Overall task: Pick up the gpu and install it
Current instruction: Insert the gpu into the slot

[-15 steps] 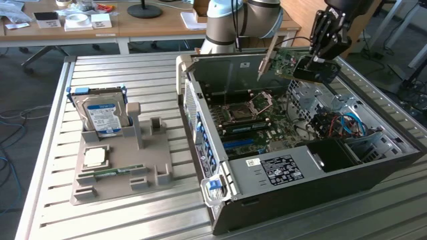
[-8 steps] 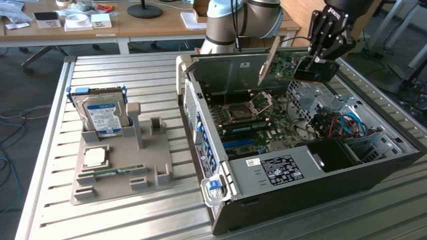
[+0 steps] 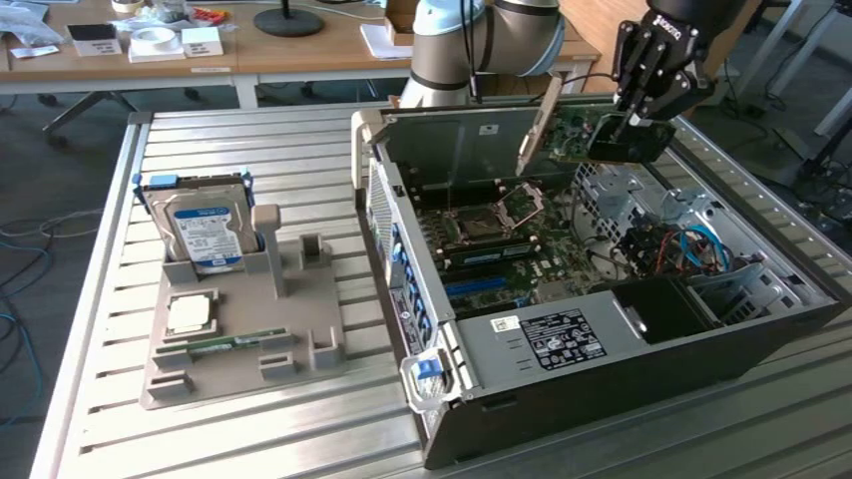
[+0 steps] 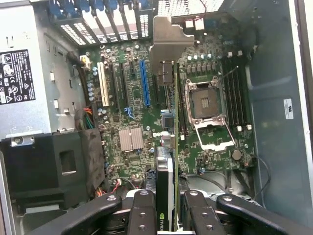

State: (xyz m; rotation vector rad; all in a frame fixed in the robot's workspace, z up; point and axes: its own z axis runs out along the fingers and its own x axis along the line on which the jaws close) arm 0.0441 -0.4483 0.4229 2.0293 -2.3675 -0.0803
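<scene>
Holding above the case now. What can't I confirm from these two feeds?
Wrist view: the slot under the gpu, covered by the edge-on card.
Exterior view: the card's connector edge, too small and partly behind the claw.
Exterior view: power supply label text, too small.
Exterior view: hard drive lower end, hidden by its holder.

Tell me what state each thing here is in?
computer case: side off, open.
graphics card: gripped edge-down above the computer case, not plugged in.
claw: shut on the graphics card.
hard drive: upright in the stand.
memory stick: on its long edge in the stand.
</scene>
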